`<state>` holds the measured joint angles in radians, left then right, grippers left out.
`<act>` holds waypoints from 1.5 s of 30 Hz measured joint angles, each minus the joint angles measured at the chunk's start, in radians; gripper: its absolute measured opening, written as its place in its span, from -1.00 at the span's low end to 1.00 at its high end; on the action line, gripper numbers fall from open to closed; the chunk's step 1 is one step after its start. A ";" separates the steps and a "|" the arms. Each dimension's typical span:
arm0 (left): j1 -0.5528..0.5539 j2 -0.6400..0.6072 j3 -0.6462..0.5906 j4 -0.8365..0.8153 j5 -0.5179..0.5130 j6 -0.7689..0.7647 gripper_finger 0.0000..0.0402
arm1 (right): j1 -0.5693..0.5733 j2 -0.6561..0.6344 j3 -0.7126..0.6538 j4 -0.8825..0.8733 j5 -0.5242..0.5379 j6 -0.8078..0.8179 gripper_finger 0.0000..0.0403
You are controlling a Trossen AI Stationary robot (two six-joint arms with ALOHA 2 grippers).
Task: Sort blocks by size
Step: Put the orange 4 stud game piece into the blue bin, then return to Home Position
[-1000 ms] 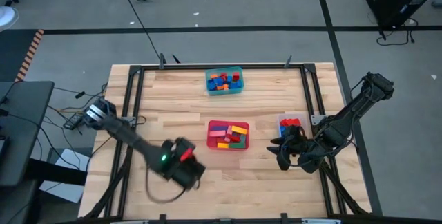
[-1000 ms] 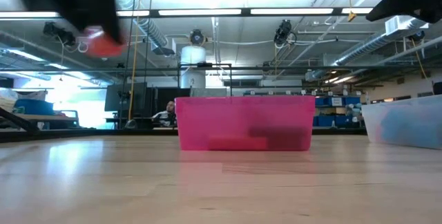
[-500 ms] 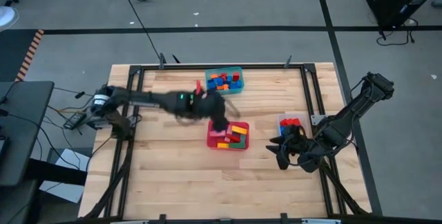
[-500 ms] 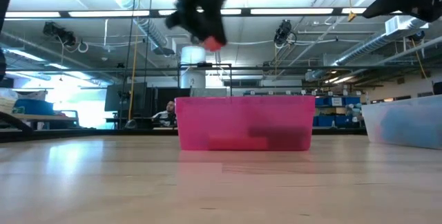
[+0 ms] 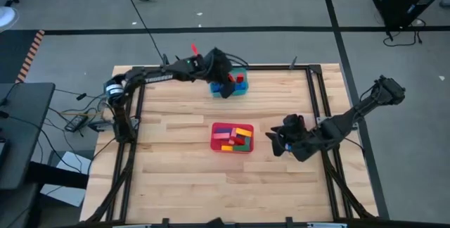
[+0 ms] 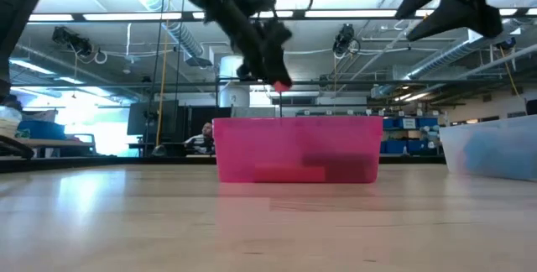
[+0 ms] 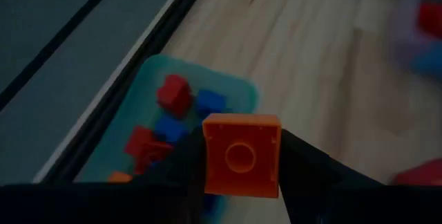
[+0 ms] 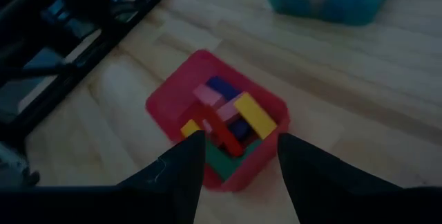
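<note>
A small square orange-red plastic brick (image 7: 242,157), its single round stud facing the camera, sits pinched between the two dark fingers of the left gripper (image 5: 226,86), whose jaws are closed narrowly on its sides. The gripper hangs over the teal plastic tub (image 5: 241,89) at the far edge of the wooden table (image 5: 176,179); in the low view the brick (image 6: 280,86) shows as a red speck in the air above the tubs. The left wrist view looks down into the teal tub (image 7: 148,94), which holds small red and blue cubes and an orange piece.

The red plastic tub (image 5: 214,138) at the table's middle holds longer bars: yellow, red, pink, blue and green, lying jumbled.

The clear plastic tub (image 5: 288,122) toward the right edge holds red and blue blocks, partly hidden by the arm.

The right gripper (image 5: 276,142) hovers between the red and clear tubs, its fingers parted with nothing between them.
</note>
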<state>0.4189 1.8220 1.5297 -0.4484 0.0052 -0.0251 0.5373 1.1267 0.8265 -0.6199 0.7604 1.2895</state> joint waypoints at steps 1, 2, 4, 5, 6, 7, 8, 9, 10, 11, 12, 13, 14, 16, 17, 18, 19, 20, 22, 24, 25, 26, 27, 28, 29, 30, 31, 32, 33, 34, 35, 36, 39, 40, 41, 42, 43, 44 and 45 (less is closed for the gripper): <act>0.015 0.017 -0.001 0.009 0.013 0.019 -0.27 | -0.015 0.000 0.000 0.001 -0.001 0.000 -0.03; 0.028 0.031 -0.001 0.023 0.022 0.030 -0.27 | -0.027 0.000 0.000 -0.001 -0.001 0.000 -0.03; 0.048 0.059 0.000 0.046 0.041 0.052 -0.27 | -0.058 0.000 0.000 0.006 -0.001 0.001 -0.03; 0.057 0.072 0.000 0.062 0.043 0.058 -0.27 | -0.069 0.000 0.000 0.004 -0.001 0.001 -0.03; 0.066 0.086 0.000 0.065 0.049 0.069 -0.27 | -0.082 0.000 0.000 0.006 -0.001 0.001 -0.03; 0.070 0.101 0.000 0.071 0.052 0.077 -0.27 | -0.093 0.000 0.000 0.005 -0.001 0.001 -0.03; 0.076 0.115 0.000 0.092 0.054 0.082 -0.27 | -0.103 0.000 0.000 0.006 -0.001 0.000 -0.03; 0.079 0.128 0.000 0.103 0.058 0.092 -0.27 | -0.112 0.000 0.000 0.006 -0.001 -0.001 -0.03; 0.082 0.141 0.000 0.115 0.060 0.100 -0.27 | -0.122 0.000 0.000 0.006 -0.001 -0.001 -0.03; 0.083 0.154 0.000 0.141 0.060 0.103 -0.27 | -0.130 0.000 0.000 0.006 -0.001 -0.002 -0.03; 0.085 0.169 0.000 0.158 0.060 0.104 -0.27 | -0.138 0.000 0.000 0.006 -0.002 -0.002 -0.03; 0.085 0.183 0.000 0.173 0.061 0.104 -0.27 | -0.144 0.000 0.000 0.006 -0.002 -0.002 -0.03; 0.085 0.199 0.000 0.191 0.061 0.104 -0.27 | -0.151 0.000 0.000 0.007 -0.003 -0.002 -0.03; 0.085 0.223 0.000 0.220 0.059 0.103 -0.27 | -0.159 0.000 0.000 0.007 -0.010 -0.002 -0.03; 0.085 0.233 -0.001 0.231 0.059 0.103 -0.27 | -0.164 0.000 0.000 0.008 -0.018 -0.002 -0.03; 0.085 0.242 0.000 0.254 0.059 0.102 -0.27 | -0.167 0.000 0.000 0.007 -0.025 -0.002 -0.03; 0.085 0.247 0.000 0.265 0.057 0.102 -0.26 | -0.168 0.000 0.000 0.008 -0.031 -0.002 -0.03; 0.085 0.248 0.000 0.258 0.056 0.102 -0.25 | -0.168 0.000 0.000 0.007 -0.036 -0.002 -0.03; 0.085 0.248 -0.001 0.262 0.041 0.103 -0.22 | -0.168 0.000 0.000 0.009 -0.046 -0.002 -0.03; 0.085 0.248 0.000 0.278 0.014 0.104 -0.16 | -0.168 0.000 0.000 0.008 -0.048 -0.002 -0.03; 0.085 0.248 0.000 0.282 0.004 0.104 -0.12 | -0.168 0.000 0.000 0.009 -0.048 -0.002 -0.03; 0.085 0.248 0.000 0.281 -0.001 0.106 -0.08 | -0.168 0.000 0.000 0.010 -0.048 -0.002 -0.03; 0.085 0.248 0.000 0.281 -0.007 0.109 -0.04 | -0.168 0.000 0.000 0.010 -0.048 -0.002 -0.03; 0.085 0.248 0.000 0.279 -0.007 0.111 -0.01 | -0.168 0.000 0.000 0.011 -0.048 -0.002 -0.03; 0.085 0.248 0.000 0.277 -0.008 0.118 0.03 | -0.168 0.000 0.000 0.012 -0.048 -0.002 -0.03; 0.085 0.248 0.000 0.274 -0.008 0.124 0.06 | -0.168 0.000 0.000 0.014 -0.048 -0.002 -0.03; 0.085 0.248 0.000 0.273 -0.008 0.127 0.09 | -0.168 0.000 0.000 0.014 -0.048 -0.002 -0.03; 0.084 0.248 0.000 0.274 -0.008 0.126 0.11 | -0.168 0.000 0.000 0.014 -0.048 -0.002 -0.03; 0.084 0.248 0.000 0.275 -0.008 0.126 0.13 | -0.168 0.000 0.000 0.014 -0.048 -0.002 -0.03; 0.084 0.248 0.000 0.278 -0.008 0.126 0.15 | -0.168 0.000 0.000 0.014 -0.049 -0.002 -0.03; 0.084 0.248 0.000 0.280 -0.008 0.126 0.16 | -0.168 0.000 0.000 0.014 -0.049 -0.002 -0.03; 0.084 0.248 0.000 0.280 -0.008 0.126 0.17 | -0.168 0.000 0.000 0.014 -0.049 -0.002 -0.03; 0.084 0.248 0.000 0.281 -0.007 0.125 0.17 | -0.168 0.000 0.000 0.014 -0.049 -0.002 -0.03; 0.083 0.248 0.000 0.281 -0.007 0.122 0.17 | -0.168 0.000 0.000 0.014 -0.049 -0.002 -0.03; 0.083 0.248 0.000 0.281 -0.008 0.122 0.17 | -0.168 0.000 0.000 0.015 -0.049 -0.002 -0.03; 0.083 0.248 0.000 0.285 -0.008 0.121 0.17 | -0.168 0.000 0.000 0.018 -0.050 -0.002 -0.03; 0.083 0.248 0.000 0.291 -0.011 0.121 0.17 | -0.168 0.000 0.000 0.023 -0.050 -0.002 -0.03; 0.083 0.248 0.000 0.302 -0.015 0.121 0.17 | -0.168 0.000 0.000 0.026 -0.050 -0.002 -0.03; 0.083 0.248 0.000 0.316 -0.025 0.121 0.17 | -0.168 0.000 0.000 0.026 -0.051 -0.002 -0.03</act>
<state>0.5022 2.0701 1.5295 -0.1319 -0.0200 0.0958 0.3695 1.1271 0.8265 -0.5941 0.7092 1.2872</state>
